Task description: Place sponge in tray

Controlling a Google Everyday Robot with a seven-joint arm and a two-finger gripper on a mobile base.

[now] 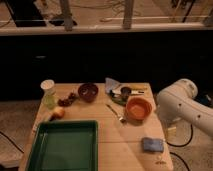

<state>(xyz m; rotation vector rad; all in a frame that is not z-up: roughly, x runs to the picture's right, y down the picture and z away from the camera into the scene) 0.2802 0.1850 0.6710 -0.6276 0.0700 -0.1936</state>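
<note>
The blue-grey sponge lies on the wooden table near its front right corner. The dark green tray sits at the front left of the table, with nothing in it. The white robot arm reaches in from the right, beside the table's right edge. The gripper itself is mostly hidden behind the arm's rounded links; only its fingertips show.
An orange bowl stands behind the sponge, with a utensil to its left. A dark bowl, a pale green cup, small fruits and a cluttered plate sit along the table's back. A dark counter wall stands behind.
</note>
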